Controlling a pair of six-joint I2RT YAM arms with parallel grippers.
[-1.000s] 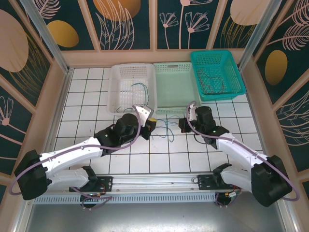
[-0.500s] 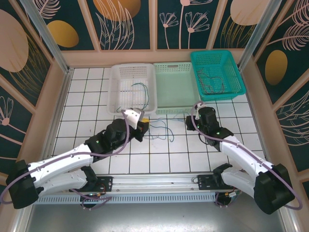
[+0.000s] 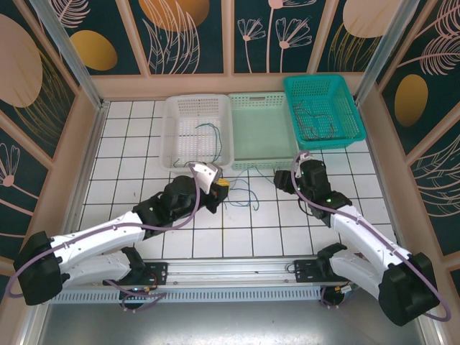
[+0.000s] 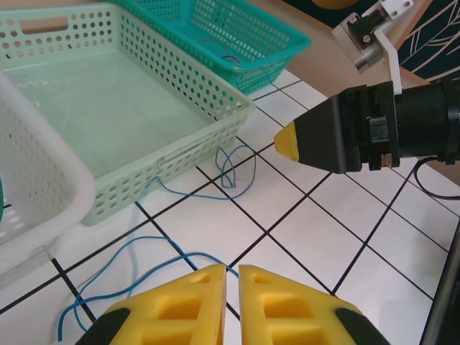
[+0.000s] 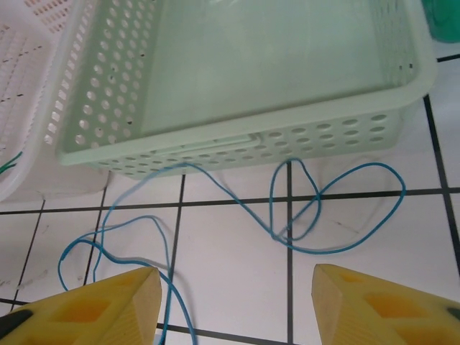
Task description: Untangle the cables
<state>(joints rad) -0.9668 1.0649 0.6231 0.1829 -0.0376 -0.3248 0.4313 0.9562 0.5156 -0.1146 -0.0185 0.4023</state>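
- The white-tiled table [image 3: 129, 144] carried three baskets in a row along its far side.
- The left arm [image 3: 108, 233] and right arm [image 3: 359, 230] both reached in toward the middle of the table, just in front of the baskets.
- The white basket [image 3: 188, 111] stood on the left, the pale basket [image 3: 262, 133] in the middle and the teal basket [image 3: 320, 80] on the right, each touching its neighbour.
- The left gripper [image 4: 231, 272] was high over the tiles near the white basket's front corner. Its yellow fingers were nearly together with only a slit between them, and they gripped nothing.
- The right gripper [image 5: 237, 287] faced it from the other side, in front of the pale basket. Its fingers were spread wide and held nothing.
- The blue cable [image 3: 241, 192] [image 5: 272, 205] lay loose on the tiles between the two grippers. It looped and crossed itself just beside the pale basket's front wall, and one end ran toward the left fingertips.
- The dark cables [image 3: 316, 122] lay bunched inside the teal basket.
- A green cable [image 3: 208, 133] lay inside the white basket.
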